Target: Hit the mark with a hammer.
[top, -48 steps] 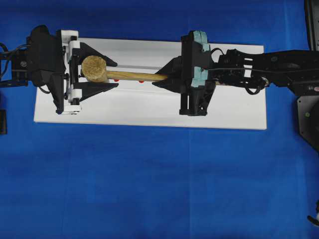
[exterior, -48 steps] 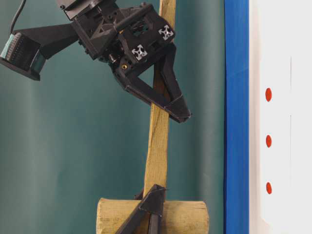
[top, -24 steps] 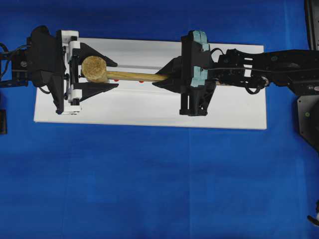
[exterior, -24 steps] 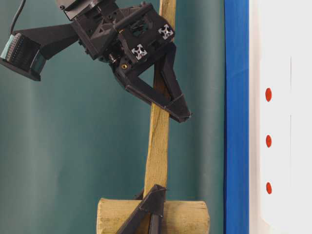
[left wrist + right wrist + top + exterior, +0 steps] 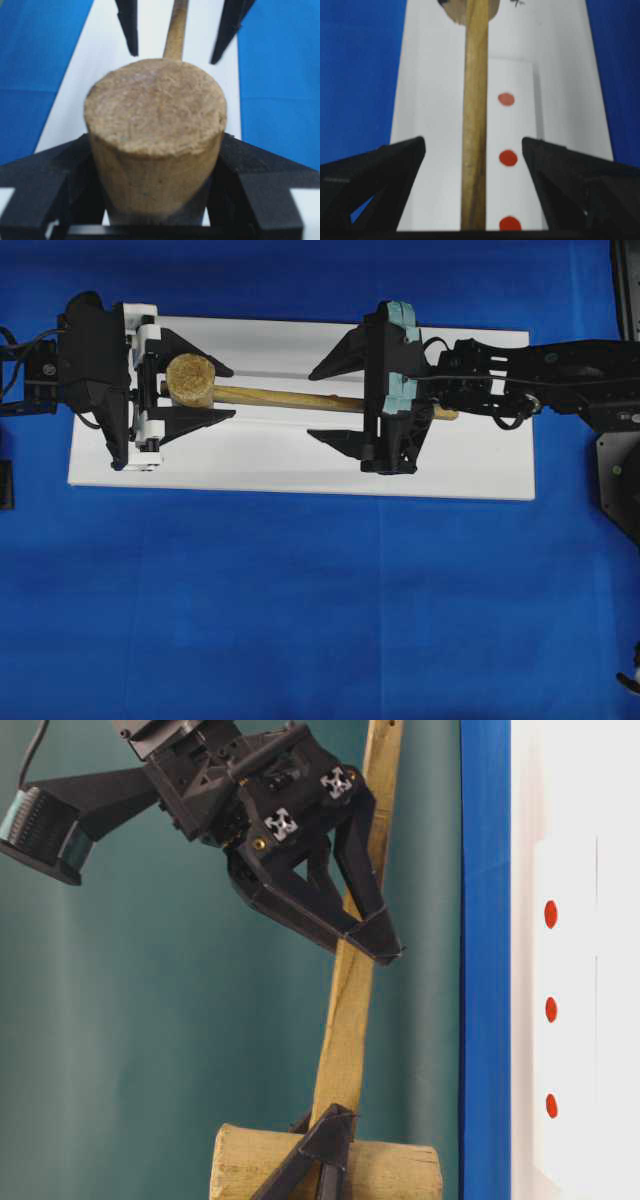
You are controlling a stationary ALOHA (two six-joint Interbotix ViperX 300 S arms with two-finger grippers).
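The light wooden mallet with a thick cylindrical head and slim squared handle [image 5: 215, 386] hangs above the white rectangular board [image 5: 300, 455], its long axis running along the board from the left gripper [image 5: 205, 390], whose black fingers pinch the head on both sides, to the right gripper [image 5: 335, 403]. The right gripper's jaws are spread wide on either side of the handle, gripping nothing. Three red round marks [image 5: 508, 157] lie on the board just beside the handle's line, and nothing stands between mallet and marks.

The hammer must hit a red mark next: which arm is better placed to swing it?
Probably the left. Its gripper is shut on the hammer head, while the right gripper has its jaws open, apart from the handle, above the red marks.
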